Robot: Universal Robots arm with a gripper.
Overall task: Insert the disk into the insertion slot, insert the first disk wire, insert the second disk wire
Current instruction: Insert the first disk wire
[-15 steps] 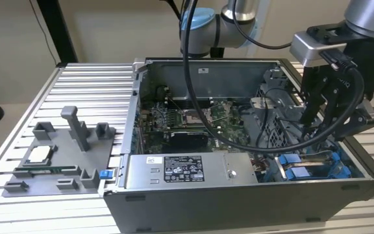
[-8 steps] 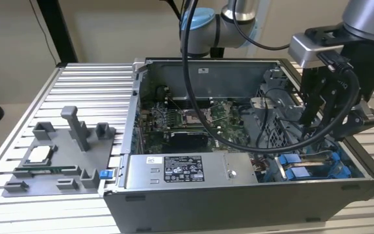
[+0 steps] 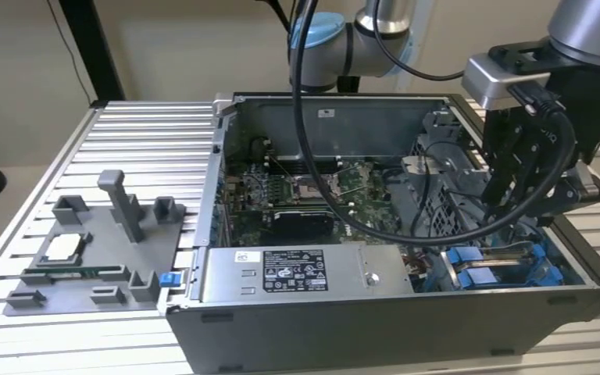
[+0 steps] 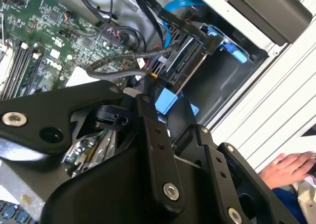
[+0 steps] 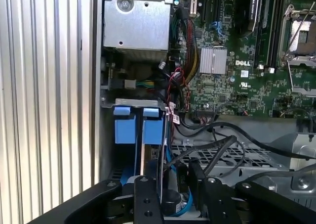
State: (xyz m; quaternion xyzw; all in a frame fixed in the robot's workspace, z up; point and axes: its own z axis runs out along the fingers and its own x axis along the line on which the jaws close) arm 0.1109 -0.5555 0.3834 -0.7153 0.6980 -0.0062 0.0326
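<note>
Inside the computer case (image 3: 383, 312), a thick black cable (image 3: 296, 117) hides part of the gripper (image 3: 524, 223). The gripper covers some of the insertion slot (image 3: 472, 269). Outside the case, a person's hand (image 4: 285, 167) is cut off.

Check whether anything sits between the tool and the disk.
Only cables. In the second wrist view a flat black cable crosses the disk near the blue rail of the insertion slot, and a braided black cable runs in just ahead of the tool. No rigid part visible between them.
</note>
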